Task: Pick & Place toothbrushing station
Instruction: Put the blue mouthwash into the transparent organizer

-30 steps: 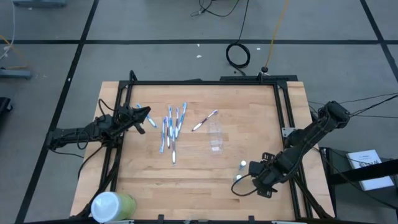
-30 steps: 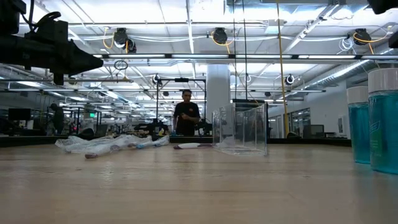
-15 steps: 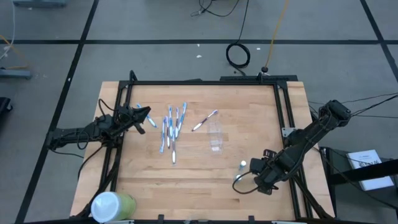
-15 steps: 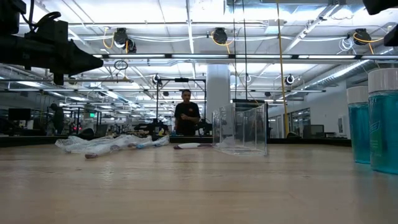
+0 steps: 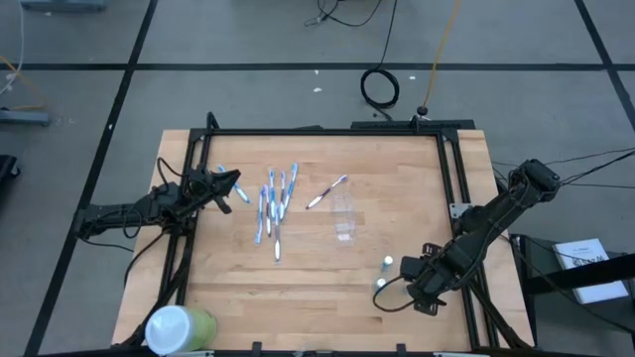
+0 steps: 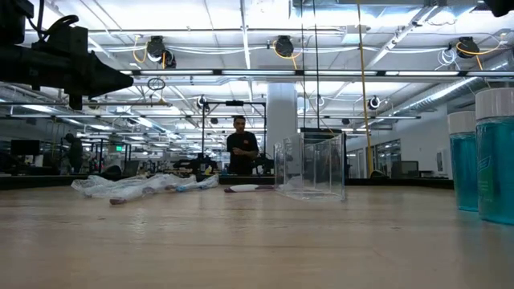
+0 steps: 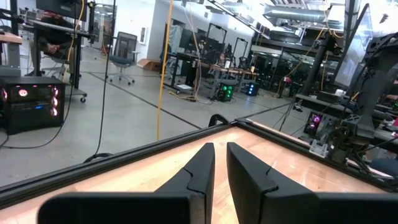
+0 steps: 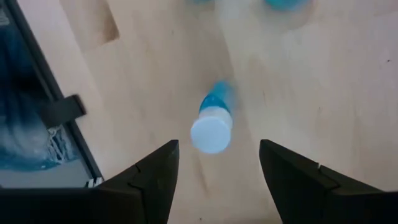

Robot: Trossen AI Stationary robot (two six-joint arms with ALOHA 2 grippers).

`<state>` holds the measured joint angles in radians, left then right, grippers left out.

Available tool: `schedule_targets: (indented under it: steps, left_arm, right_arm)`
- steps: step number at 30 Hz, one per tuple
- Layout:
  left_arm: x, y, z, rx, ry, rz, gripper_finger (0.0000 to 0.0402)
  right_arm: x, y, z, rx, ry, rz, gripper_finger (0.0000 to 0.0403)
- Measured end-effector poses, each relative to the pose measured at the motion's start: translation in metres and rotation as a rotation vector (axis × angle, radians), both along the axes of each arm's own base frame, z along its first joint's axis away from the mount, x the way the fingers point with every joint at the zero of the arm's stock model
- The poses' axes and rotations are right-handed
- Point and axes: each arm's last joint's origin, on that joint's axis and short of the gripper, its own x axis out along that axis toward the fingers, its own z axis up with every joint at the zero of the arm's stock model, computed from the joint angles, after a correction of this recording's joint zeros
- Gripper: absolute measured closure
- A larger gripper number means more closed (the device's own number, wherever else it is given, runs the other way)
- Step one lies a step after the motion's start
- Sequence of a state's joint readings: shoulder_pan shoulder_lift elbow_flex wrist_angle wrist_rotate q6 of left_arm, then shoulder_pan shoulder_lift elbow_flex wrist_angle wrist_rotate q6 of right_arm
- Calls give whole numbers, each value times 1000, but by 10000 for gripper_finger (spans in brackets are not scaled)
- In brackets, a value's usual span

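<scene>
Several blue-and-white toothbrushes (image 5: 273, 206) lie on the table's far left part, with one more (image 5: 230, 184) by my left gripper. The pinkish-purple brush (image 5: 327, 191) lies beside the clear cup (image 5: 344, 216). Two white-capped blue tubes (image 5: 387, 263) (image 5: 380, 285) stand near the right front. A third tube (image 8: 211, 127) stands upright under my right gripper (image 8: 217, 148), which is open above it with a finger on either side and touches nothing. My left gripper (image 5: 232, 181) is shut and empty, above the table at the far left; its fingers also show in the left wrist view (image 7: 221, 168).
A large pale-green cylindrical container (image 5: 179, 327) stands at the table's near left corner. A black frame (image 5: 327, 131) runs along the table's far edge and sides. Bare wood lies in the middle front. A person (image 6: 241, 148) stands in the room beyond the table.
My right gripper has stayed almost in place, and the standing tubes beside it look much as they did.
</scene>
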<state>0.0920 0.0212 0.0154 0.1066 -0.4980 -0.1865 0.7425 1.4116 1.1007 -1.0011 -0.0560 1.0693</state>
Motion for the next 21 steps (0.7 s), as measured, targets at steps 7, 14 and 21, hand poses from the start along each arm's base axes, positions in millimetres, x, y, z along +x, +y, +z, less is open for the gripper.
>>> schedule_targets:
  steps: [7,14,21]
  left_arm:
    - [0,0,0,0,0,0,355]
    - [0,0,0,0,0,0,355]
    - [0,0,0,0,0,0,355]
  right_arm:
    - [2,0,0,-12,-36,4,179]
    - [3,0,0,-30,-57,22,179]
    - [3,5,0,-35,-94,36,181]
